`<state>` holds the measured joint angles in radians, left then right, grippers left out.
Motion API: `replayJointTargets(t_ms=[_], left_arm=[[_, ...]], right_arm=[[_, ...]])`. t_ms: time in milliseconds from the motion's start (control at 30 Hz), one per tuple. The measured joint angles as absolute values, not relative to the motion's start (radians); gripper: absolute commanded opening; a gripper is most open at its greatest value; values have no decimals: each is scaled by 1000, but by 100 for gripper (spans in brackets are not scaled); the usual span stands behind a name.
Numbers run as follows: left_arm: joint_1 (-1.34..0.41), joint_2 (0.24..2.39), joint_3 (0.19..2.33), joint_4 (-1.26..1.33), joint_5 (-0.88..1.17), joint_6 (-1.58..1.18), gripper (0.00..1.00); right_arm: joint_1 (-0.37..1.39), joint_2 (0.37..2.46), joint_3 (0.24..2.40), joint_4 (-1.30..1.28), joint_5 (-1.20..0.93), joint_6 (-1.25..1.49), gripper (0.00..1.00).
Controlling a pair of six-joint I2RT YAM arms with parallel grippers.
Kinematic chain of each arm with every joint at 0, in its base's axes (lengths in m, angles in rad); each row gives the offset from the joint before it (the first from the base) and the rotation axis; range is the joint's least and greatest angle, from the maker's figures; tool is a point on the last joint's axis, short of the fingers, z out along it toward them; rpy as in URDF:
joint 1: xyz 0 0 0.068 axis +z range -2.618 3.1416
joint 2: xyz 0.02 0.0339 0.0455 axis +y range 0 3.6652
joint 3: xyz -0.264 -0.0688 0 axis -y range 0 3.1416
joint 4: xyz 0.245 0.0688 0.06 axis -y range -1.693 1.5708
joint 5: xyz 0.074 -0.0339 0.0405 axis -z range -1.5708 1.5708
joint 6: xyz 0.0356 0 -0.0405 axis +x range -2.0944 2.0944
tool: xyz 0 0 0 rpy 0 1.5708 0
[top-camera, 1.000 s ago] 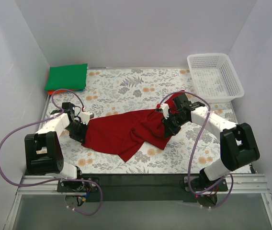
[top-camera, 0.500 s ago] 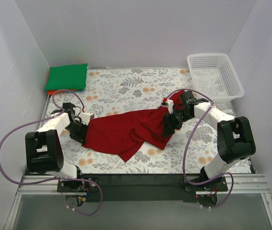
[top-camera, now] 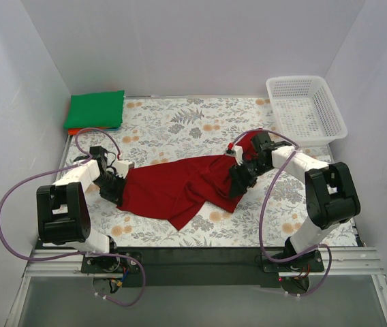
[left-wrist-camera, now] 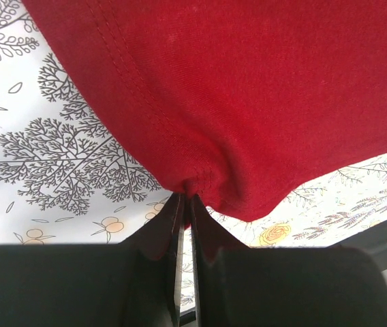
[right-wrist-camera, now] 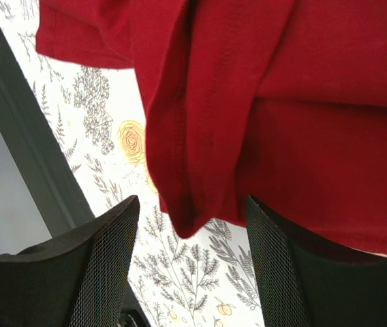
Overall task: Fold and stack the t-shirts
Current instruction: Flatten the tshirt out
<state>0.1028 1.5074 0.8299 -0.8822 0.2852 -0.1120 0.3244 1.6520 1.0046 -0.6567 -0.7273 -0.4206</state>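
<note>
A dark red t-shirt (top-camera: 176,187) lies crumpled across the middle of the floral table. My left gripper (top-camera: 115,182) is shut on its left hem; in the left wrist view the cloth (left-wrist-camera: 248,102) bunches where the jaws (left-wrist-camera: 185,199) pinch it. At the shirt's right end my right gripper (top-camera: 238,178) stands open. Its fingers (right-wrist-camera: 105,259) straddle a folded edge of the red shirt (right-wrist-camera: 248,102) without holding it. A folded green t-shirt (top-camera: 96,109) lies at the back left corner on top of an orange one (top-camera: 73,131), of which only an edge shows.
A white lattice basket (top-camera: 306,109) stands at the back right. White walls close in the table on three sides. The black rail with the arm bases (top-camera: 193,255) runs along the near edge. Purple cables loop beside both arms.
My right gripper has let go of the shirt's right end and opened, shifting slightly towards the back. The left gripper and the cloth it holds have stayed still.
</note>
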Motion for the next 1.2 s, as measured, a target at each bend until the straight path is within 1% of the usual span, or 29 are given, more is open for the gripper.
replayJointTargets(t_ms=[100,167,267,300,367,400,500,600,700,767,900,933,1000,1133,1200], left_arm=[[103,1514,830,-882,286,-112,0],[103,1514,830,-882,286,-112,0],[103,1514,830,-882,286,-113,0],[103,1514,830,-882,286,-113,0],[103,1514,830,-882,287,-113,0],[103,1514,830,-883,290,-115,0],[103,1514,834,-890,305,-125,0],[109,1514,860,-916,337,-140,0],[133,1509,937,-953,388,-159,0],[165,1507,1014,-985,418,-169,0],[230,1492,1243,-1041,466,-207,0],[235,1479,1295,-1039,472,-217,0],[234,1440,1349,-1054,475,-233,0],[234,1299,1468,-1149,468,-252,0],[234,1233,1514,-1170,459,-276,0]], right_arm=[[356,1652,998,-657,-713,-424,70],[373,1652,998,-657,-701,-427,68],[389,1652,998,-656,-676,-429,61],[393,1652,998,-656,-661,-430,53],[402,1652,995,-651,-635,-436,41],[404,1652,990,-646,-617,-441,27],[421,1652,973,-640,-565,-449,2],[427,1641,973,-645,-498,-453,1],[414,1599,1013,-677,-434,-472,1],[384,1557,1108,-724,-392,-501,1],[308,1491,1405,-779,-318,-581,1],[292,1466,1450,-791,-299,-601,1],[272,1415,1507,-823,-271,-632,1],[264,1261,1536,-918,-211,-658,1],[264,1205,1612,-954,-181,-657,1]])
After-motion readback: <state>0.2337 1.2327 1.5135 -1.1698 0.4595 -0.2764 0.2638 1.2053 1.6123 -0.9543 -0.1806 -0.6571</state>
